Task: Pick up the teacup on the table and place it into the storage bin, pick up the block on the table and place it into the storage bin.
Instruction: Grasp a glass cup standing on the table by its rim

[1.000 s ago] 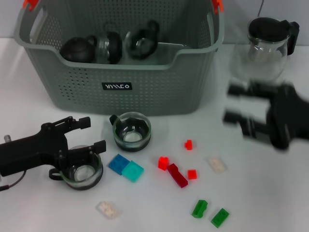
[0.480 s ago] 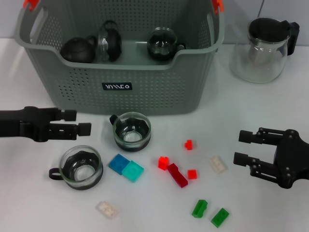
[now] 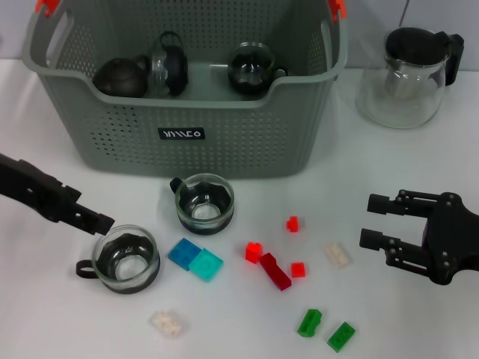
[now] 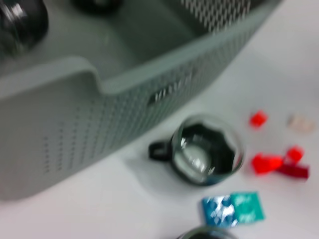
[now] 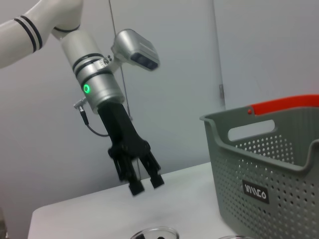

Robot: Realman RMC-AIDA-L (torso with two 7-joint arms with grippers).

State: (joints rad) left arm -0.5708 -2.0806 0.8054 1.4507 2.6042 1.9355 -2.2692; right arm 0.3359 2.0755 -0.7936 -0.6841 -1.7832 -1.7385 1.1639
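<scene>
Storage bin [image 3: 187, 127]: grey perforated basket with orange handle clips, at the back of the white table [image 3: 60, 314]. Three dark cups already lie on its floor, so part of the sorting looks done.

Glass pitcher [image 3: 408, 78]: black lid, stands right of the bin, well apart from the work; likely no part of the task.

Left gripper [image 3: 93, 221]: reaches in from the left edge, its tip just above and beside the rim of the near teacup [image 3: 127, 259]. The right wrist view shows its fingers wide open, holding nothing. The position suggests an approach to that cup.

Right gripper [image 3: 374, 222]: hovers over bare table at the right, fingers partly open and empty, pointing toward the blocks; probably waiting its turn or lining up on a block.

Teacups on the table: two glass cups with dark bases. The near teacup sits front left, handle pointing left. The second teacup [image 3: 204, 203] stands just before the bin's front wall, handle toward the left.

Blocks, scattered between the cups and the right gripper: blue and teal pair [image 3: 195, 259] touching each other; dark red brick [image 3: 275, 271] with small red pieces nearby; two green blocks [image 3: 325, 330] at the front; two pale clear blocks [image 3: 337, 254], one right, one front left. None is held.
</scene>
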